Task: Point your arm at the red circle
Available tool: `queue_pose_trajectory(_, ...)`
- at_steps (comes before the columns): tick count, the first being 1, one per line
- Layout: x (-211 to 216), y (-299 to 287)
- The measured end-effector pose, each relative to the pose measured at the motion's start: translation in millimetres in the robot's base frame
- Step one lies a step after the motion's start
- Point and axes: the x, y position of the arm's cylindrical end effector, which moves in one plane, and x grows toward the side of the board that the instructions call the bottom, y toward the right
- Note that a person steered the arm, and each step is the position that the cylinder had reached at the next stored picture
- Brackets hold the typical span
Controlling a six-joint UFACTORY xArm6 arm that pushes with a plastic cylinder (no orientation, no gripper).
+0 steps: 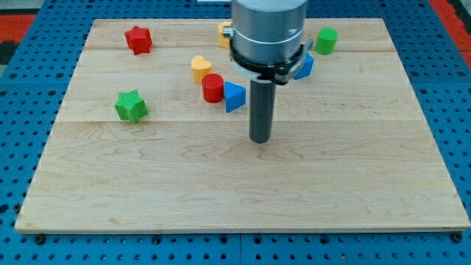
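Note:
The red circle [213, 87] is a short red cylinder standing on the wooden board [147, 184], left of centre in the view's upper half. A blue triangle [234, 96] touches its right side and a yellow heart [201, 68] sits just above and left of it. My tip [260, 139] rests on the board below and to the right of the red circle, a short way past the blue triangle and apart from all blocks.
A red star [137, 39] lies at the top left, a green star [131, 105] at the left. A green cylinder [326, 40] is at the top right. A blue block [305, 67] and a yellow block [224, 34] are partly hidden behind the arm.

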Motion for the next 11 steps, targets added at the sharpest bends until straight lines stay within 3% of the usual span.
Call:
queue_pose_trajectory(1,-66.8,34.6)
queue_pose_trajectory(2,-137.7,10.2)
queue_pose_trajectory(3,-160.4,25.1)
queue_pose_trajectory(4,-180.9,-6.8)
queue_pose_trajectory(6,-173.2,20.0)
queue_pose_trajectory(8,-137.7,109.6)
queue_pose_trajectory(9,-157.0,101.7)
queue_pose_trajectory(10,-156.8,149.4)
queue_pose_trajectory(11,-104.2,170.3)
